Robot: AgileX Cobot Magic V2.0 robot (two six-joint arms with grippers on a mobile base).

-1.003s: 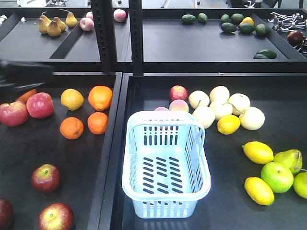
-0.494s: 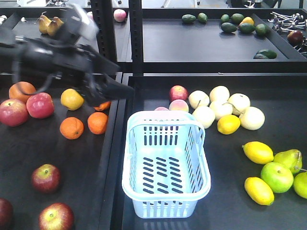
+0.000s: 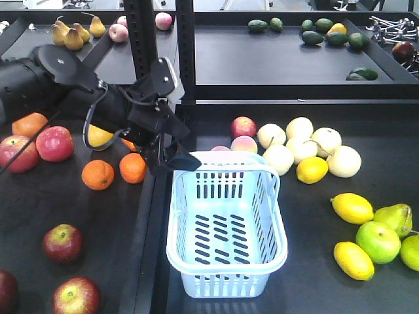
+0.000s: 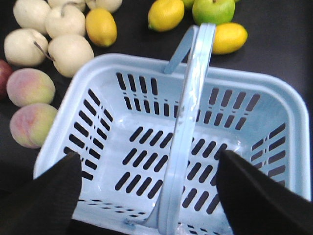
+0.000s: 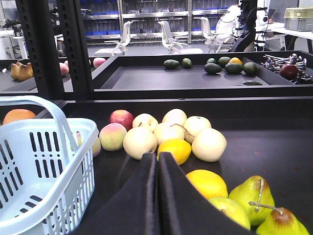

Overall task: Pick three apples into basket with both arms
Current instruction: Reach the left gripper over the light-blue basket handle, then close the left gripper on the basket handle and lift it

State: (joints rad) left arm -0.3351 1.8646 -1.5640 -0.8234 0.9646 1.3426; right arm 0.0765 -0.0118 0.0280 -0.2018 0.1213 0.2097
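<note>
Three dark red apples lie at the front left: one (image 3: 62, 243), one (image 3: 76, 296), and one cut by the frame's edge (image 3: 5, 288). The pale blue basket (image 3: 196, 281) stands in the middle, holding nothing, one handle up. My left gripper (image 3: 177, 159) hangs over the basket's far left corner, far from the apples. In the left wrist view it (image 4: 149, 196) is open and holds nothing, with the basket (image 4: 247, 81) and its handle (image 4: 188, 127) below between the black fingers (image 4: 44, 196). My right gripper (image 5: 157, 196) is shut and holds nothing, beside the basket (image 5: 49, 183); it is out of the front view.
Two brighter red apples (image 3: 54, 142) and oranges (image 3: 98, 174) lie under the left arm. A raised divider (image 3: 152, 216) separates the left tray from the basket's tray. Peaches lie behind the basket; pale pears (image 3: 344, 161), lemons (image 3: 352, 208) and a green apple (image 3: 378, 241) lie behind it to the right and right of it. Rack posts (image 3: 185, 46) stand behind.
My left arm has swung in from the far left, over the oranges, to the basket's far left corner. The basket and fruit have not moved.
</note>
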